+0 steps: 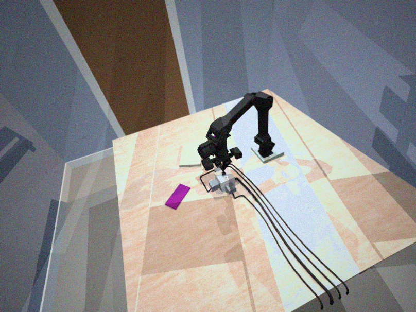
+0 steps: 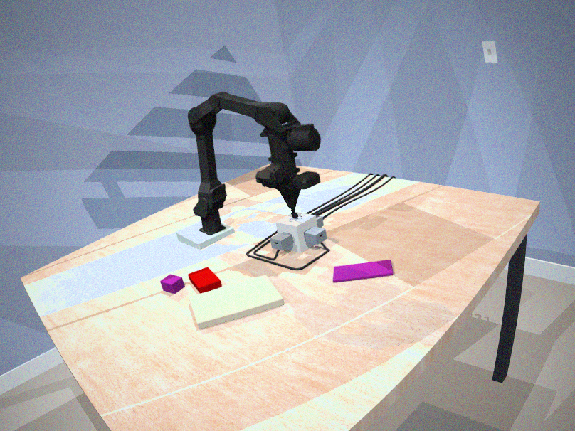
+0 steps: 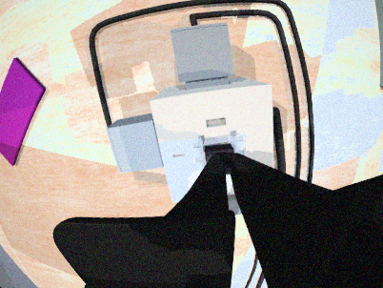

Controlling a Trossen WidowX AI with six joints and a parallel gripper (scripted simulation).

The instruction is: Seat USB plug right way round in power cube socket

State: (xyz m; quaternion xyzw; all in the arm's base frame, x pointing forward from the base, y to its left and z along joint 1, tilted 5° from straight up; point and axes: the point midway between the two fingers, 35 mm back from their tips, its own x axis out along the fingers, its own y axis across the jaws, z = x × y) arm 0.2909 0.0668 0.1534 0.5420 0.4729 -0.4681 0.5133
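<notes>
wrist: tool (image 3: 227, 164) pinching usb plug (image 3: 217, 149), mid-table

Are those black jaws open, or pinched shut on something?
Shut: the black jaws' gripper pinches the small dark USB plug atop the white power cube.

The power cube (image 2: 295, 234) is a pale grey-white block standing square on the tabletop (image 2: 418, 241), near the middle. Grey plug bodies (image 2: 281, 240) stick out from its side faces, and black cables (image 2: 346, 192) run from them, looping round the cube's foot and trailing off toward 1 o'clock in the exterior view. On the cube's top face sits the USB plug (image 3: 218, 151), small and black, standing upright in its socket. In the wrist view it lies just toward 5 o'clock from the face's centre, pinched between the tips of the hand (image 3: 227, 167).
</notes>
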